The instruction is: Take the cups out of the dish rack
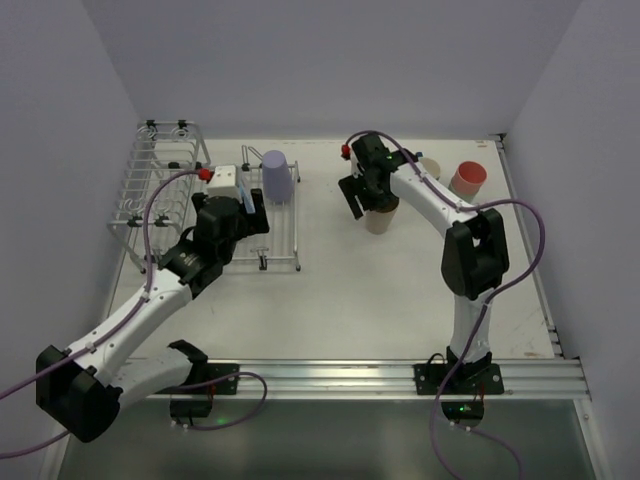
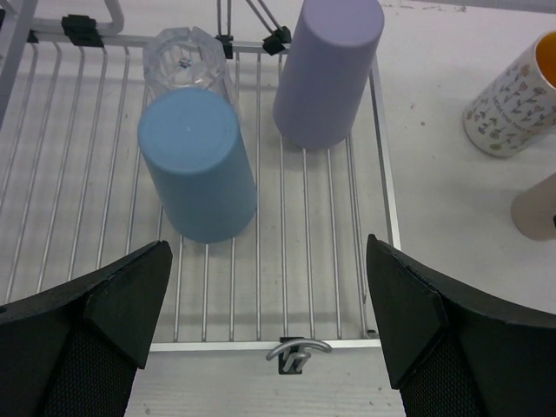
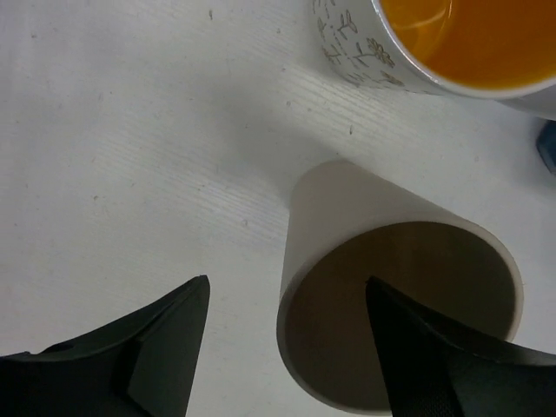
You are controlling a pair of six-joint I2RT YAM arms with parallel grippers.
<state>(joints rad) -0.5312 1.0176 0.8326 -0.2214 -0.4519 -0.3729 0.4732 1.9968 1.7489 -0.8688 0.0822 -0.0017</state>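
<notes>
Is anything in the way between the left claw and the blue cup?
Nothing visible. Only bare wires of the dish rack lie between the open left gripper and the blue cup; a clear glass stands behind it, the lilac cup beside it.

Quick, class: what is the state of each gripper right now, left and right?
Left gripper: open, holding nothing, above the dish rack.
Right gripper: open, astride the wall of the beige cup, not gripping it.

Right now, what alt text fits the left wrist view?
An open left gripper hovers over a wire dish rack holding an upside-down blue cup, a lilac cup and a clear glass behind the blue one. A flowered mug stands on the white table to the right.
</notes>
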